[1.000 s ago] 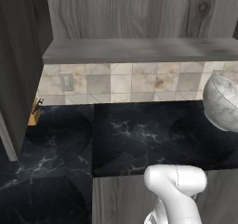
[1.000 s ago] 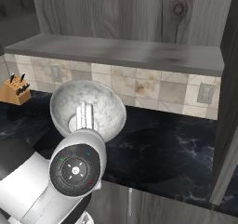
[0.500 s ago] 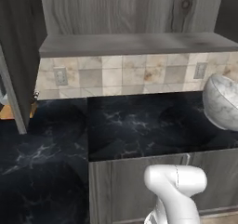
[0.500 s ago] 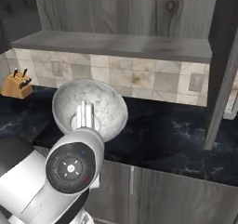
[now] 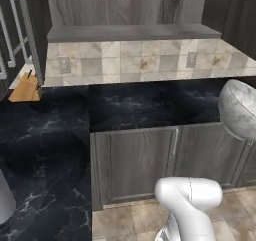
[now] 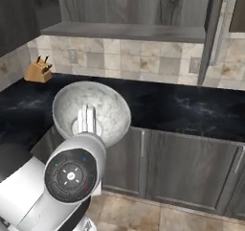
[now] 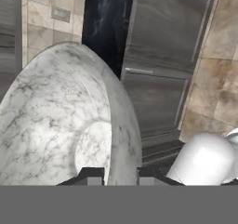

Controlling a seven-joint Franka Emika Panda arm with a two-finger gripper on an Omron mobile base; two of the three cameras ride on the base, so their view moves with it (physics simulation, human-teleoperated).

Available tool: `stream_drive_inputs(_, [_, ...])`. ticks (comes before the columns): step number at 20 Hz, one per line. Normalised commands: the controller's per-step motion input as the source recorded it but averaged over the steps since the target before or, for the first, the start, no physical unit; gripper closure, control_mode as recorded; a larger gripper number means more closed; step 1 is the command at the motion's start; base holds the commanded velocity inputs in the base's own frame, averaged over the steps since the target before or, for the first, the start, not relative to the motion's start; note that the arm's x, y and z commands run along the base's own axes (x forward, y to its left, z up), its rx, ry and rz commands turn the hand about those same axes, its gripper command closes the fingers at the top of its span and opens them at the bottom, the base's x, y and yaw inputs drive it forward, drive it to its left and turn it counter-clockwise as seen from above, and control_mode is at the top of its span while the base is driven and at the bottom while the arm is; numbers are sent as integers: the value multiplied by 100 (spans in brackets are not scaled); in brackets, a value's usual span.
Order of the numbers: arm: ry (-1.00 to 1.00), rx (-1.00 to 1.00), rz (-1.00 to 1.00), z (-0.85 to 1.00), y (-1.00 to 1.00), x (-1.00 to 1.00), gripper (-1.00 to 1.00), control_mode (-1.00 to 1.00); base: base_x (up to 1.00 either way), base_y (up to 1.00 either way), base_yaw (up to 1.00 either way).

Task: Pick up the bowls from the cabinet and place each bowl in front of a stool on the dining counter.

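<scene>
A mottled grey-white marble bowl (image 6: 103,108) hangs tilted in the air in front of the base cabinets, and my gripper (image 6: 86,121) is shut on its rim. In the hand view the bowl (image 7: 51,116) opens toward the camera, and the gripper (image 7: 114,181) pinches its wall at the bottom edge. From the left the bowl (image 5: 241,110) shows at the far right. The grey-brown cabinet (image 5: 131,32) hangs above the tiled wall with its shelf (image 6: 129,31) bare and its door (image 6: 211,33) swung open. The stool and the dining counter are out of view.
A black wall countertop (image 5: 150,105) runs over grey panelled base cabinets (image 6: 191,167). A wooden knife block (image 5: 27,87) stands at its left end. More black marble top (image 5: 40,175) reaches toward me on the left. Tan floor tiles (image 5: 130,217) lie below.
The whole picture has shifted: the base has backed away from the wall counter, so the base cabinets and the floor have come into view. The bowl stays in the gripper.
</scene>
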Motion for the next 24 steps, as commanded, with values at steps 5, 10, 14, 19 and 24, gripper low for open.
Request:
stream_drive_inputs(5, [0,0,0,0,0,0,100,100,-54,-34,-23])
stream_drive_inputs(10, [0,0,0,0,0,0,100,100,-23,-39,-35])
stream_drive_inputs(14, [0,0,0,0,0,0,100,100,-1,-34,-47])
stream_drive_inputs(19, [0,0,0,0,0,0,100,100,0,-30,-56])
stream_drive_inputs(24, [0,0,0,0,0,0,100,100,0,-21,-55])
